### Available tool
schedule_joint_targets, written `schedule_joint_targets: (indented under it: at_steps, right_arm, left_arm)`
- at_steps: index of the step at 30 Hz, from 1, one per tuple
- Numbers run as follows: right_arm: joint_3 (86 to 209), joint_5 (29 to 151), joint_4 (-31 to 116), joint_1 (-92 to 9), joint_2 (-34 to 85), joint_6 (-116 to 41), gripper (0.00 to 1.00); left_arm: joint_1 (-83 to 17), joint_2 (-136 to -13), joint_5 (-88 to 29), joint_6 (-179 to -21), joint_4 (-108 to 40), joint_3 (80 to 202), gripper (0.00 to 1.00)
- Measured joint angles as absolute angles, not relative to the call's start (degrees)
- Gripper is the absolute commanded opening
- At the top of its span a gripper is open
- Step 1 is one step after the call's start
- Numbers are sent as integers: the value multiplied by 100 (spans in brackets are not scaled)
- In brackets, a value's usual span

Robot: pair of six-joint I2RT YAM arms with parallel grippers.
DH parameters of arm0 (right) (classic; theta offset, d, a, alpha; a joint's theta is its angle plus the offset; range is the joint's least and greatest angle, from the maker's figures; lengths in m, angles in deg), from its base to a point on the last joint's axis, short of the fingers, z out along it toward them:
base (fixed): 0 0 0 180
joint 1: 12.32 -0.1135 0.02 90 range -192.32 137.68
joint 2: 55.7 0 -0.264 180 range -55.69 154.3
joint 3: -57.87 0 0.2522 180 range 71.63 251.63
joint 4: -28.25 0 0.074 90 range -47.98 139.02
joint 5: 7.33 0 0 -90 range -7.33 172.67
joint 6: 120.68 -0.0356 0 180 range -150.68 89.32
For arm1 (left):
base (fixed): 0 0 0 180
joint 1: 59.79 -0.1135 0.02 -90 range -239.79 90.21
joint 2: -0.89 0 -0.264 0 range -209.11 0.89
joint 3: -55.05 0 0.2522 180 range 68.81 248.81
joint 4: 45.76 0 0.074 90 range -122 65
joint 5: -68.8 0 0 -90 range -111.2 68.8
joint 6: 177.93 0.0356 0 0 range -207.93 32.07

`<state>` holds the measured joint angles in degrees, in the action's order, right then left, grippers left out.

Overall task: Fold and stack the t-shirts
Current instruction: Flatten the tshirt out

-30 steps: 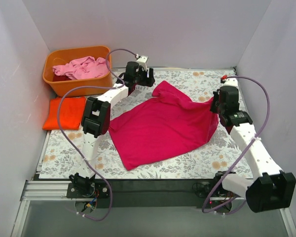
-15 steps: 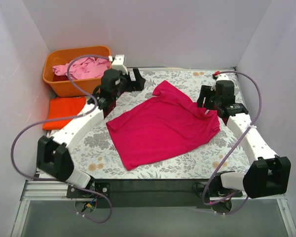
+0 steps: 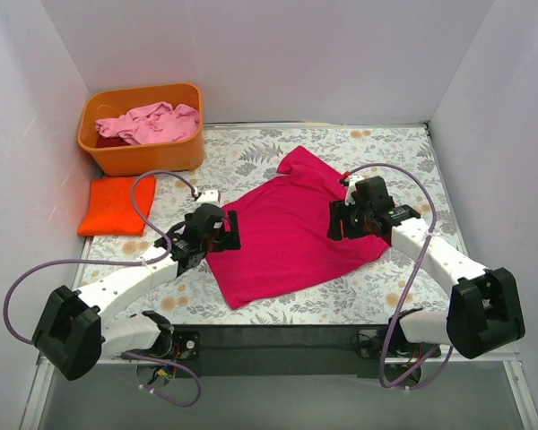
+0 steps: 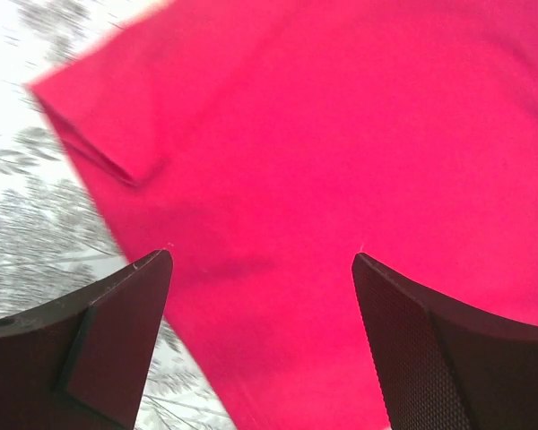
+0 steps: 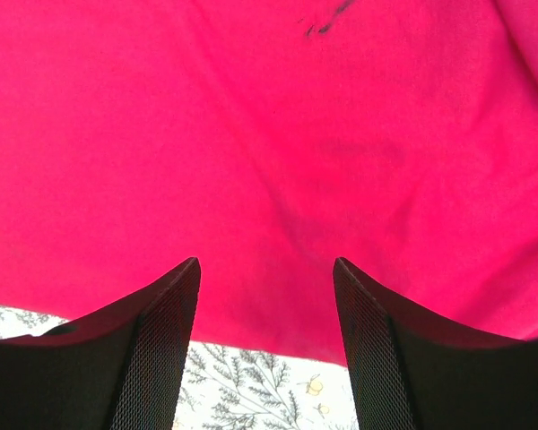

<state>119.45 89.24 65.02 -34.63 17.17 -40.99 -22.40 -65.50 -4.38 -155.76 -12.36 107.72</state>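
Observation:
A magenta-red t-shirt (image 3: 287, 228) lies spread flat on the flowered table, one sleeve pointing to the far side. My left gripper (image 3: 234, 230) hovers open over the shirt's left edge; in the left wrist view its jaws (image 4: 262, 260) stand wide apart above the red cloth (image 4: 341, 134) with nothing between them. My right gripper (image 3: 334, 221) is open over the shirt's right part, and the right wrist view shows its jaws (image 5: 267, 264) apart above the cloth (image 5: 251, 134) near a hem. A folded orange t-shirt (image 3: 117, 204) lies at the left.
An orange plastic tub (image 3: 175, 154) stands at the back left, holding a crumpled pale pink t-shirt (image 3: 151, 121) and a bit of dark red cloth (image 3: 108, 141). Grey walls close in on both sides. Bare flowered tabletop (image 3: 386, 152) shows around the shirt.
Both grippers have let go of the shirt's far corners and opened. Both arms swung toward the near side, coming in over the shirt. The shirt now lies flatter.

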Motion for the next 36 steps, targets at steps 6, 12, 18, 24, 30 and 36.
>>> schedule_joint_targets:
  at_steps: [6,12,18,24,30,36]
  right_arm:
    - [12227,9057,6520,-3683,2514,-3930,51]
    - [12742,9188,6548,-4186,3469,-3769,37]
    - [12791,9223,6611,-4374,3673,-3720,36]
    - [12791,9208,6609,-4396,3673,-3681,35]
    - [12788,9184,6609,-4429,3681,-3666,35]
    - [12745,9182,6594,-4433,3681,-3661,35]
  left_arm:
    - [-2671,-7002,4,-15091,-1376,10809,73]
    - [-3265,-7750,-128,-14280,-1453,11043,60]
    - [-3947,-7931,-486,-14304,-1560,11557,57]
    - [-4170,-8031,-897,-15113,-1695,11454,51]
    - [-4426,-8189,-1037,-15742,-1789,11321,50]
    - [-4544,-8246,-1135,-16057,-1988,11247,46]
